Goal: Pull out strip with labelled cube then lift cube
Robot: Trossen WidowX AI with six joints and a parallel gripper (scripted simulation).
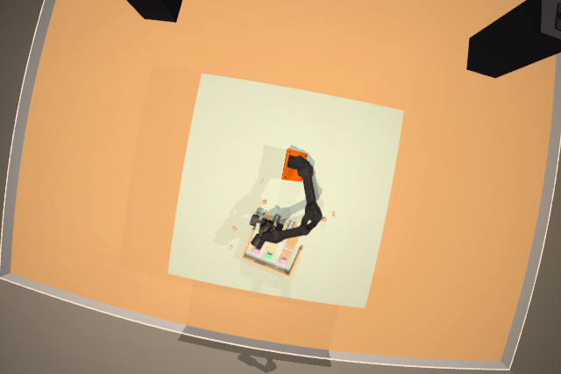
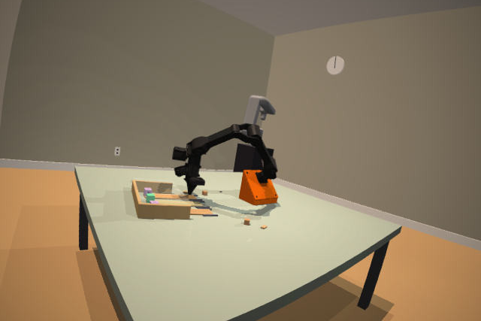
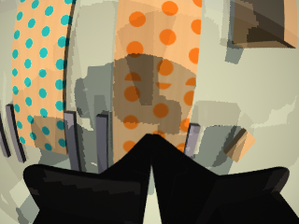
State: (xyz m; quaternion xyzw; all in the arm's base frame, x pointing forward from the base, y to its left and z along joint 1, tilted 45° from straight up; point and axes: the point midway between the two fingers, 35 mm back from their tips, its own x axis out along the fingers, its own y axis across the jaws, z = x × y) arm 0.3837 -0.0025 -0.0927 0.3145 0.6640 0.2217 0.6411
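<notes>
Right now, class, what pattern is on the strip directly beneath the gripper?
Orange dots on a pale orange strip, clearest in the wrist view.

One tan strip (image 3: 159, 37) carries orange dots, its neighbour (image 3: 40, 56) teal dots.
</notes>
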